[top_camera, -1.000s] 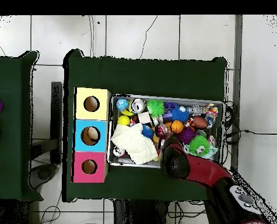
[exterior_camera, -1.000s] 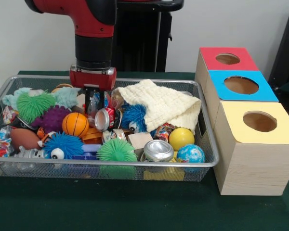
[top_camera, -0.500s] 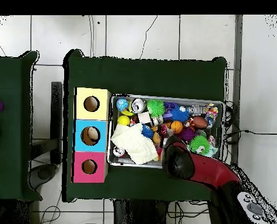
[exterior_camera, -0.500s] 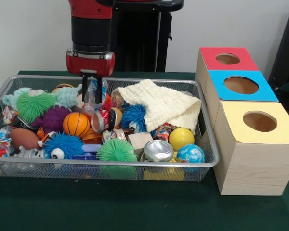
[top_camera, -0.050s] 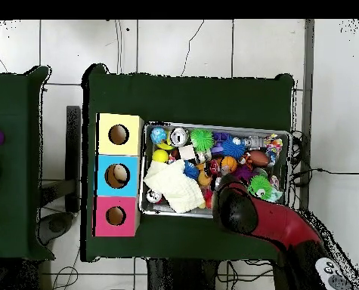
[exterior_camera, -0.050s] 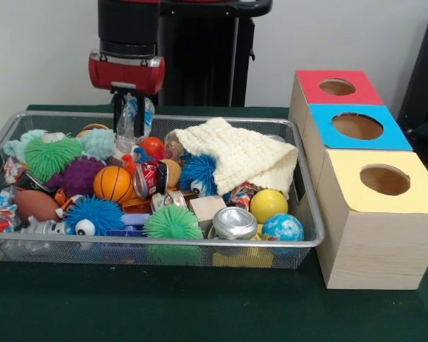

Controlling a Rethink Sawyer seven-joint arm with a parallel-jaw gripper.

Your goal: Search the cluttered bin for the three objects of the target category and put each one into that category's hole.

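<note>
My gripper (exterior_camera, -0.050s: 130, 122) hangs above the back left part of the wire mesh bin (exterior_camera, -0.050s: 299, 187), shut on a crumpled clear plastic piece with blue marks (exterior_camera, -0.050s: 133, 112). The piece is lifted clear of the toys below. A crushed red can (exterior_camera, -0.050s: 148, 179) lies in the clutter under it, and a crushed silver can (exterior_camera, -0.050s: 235, 223) lies near the front rim. Three boxes with holes stand to the right: red-topped (exterior_camera, -0.050s: 337, 87), blue-topped (exterior_camera, -0.050s: 357, 126), yellow-topped (exterior_camera, -0.050s: 384, 179). In the overhead view the red arm (top_camera, -0.050s: 239, 211) hides the gripper and what it holds.
A cream cloth (exterior_camera, -0.050s: 240, 153) covers the bin's back right. Spiky balls, an orange basketball (exterior_camera, -0.050s: 112, 184), a yellow ball (exterior_camera, -0.050s: 268, 204) and a globe ball (exterior_camera, -0.050s: 282, 228) fill the rest. Overhead, the boxes (top_camera, -0.050s: 118, 175) sit left of the bin (top_camera, -0.050s: 212, 125).
The gripper has risen out of the clutter, carrying the clear plastic piece up with it. A small red ball shows where it was.
</note>
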